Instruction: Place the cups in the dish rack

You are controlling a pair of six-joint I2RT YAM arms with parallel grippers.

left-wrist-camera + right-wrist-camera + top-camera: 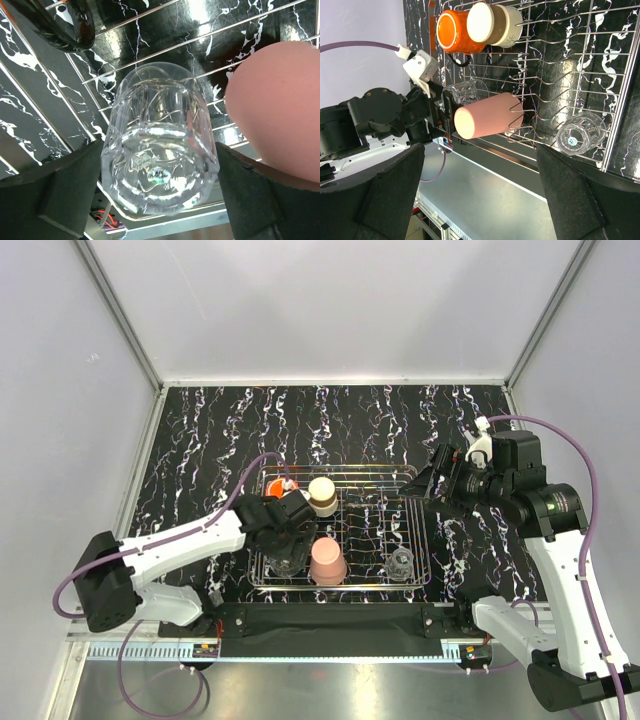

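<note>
The left tool (160, 170) is nearest: its two fingers stand on either side of a glass (160, 150), very close against its walls. Whether they press the glass or stand just free of it, I cannot tell. The glass is inside the rack (365, 585), at the near left corner, with the wires under it.

Just beside it on the right lies the pink tumbler (280, 110), leaning on the wires. Further right in the same near row is the second glass (400, 562). In the far row the orange cup (270, 486) and the cream cup (322, 495) lie side by side, touching or almost.

So all five cups are in the rack, and I judge the task nearly done. What is left is to let go of the glass, if it is held, and take the left arm out.

The tumbler is close to the right finger, and the orange cup is just behind the left tool, so a careless retreat could knock either one.

The right tool (425, 483) hangs at the far right corner of the rack, wide open and holding nothing. Beyond, the black marbled surface (340, 420) carries nothing that I can see.
</note>
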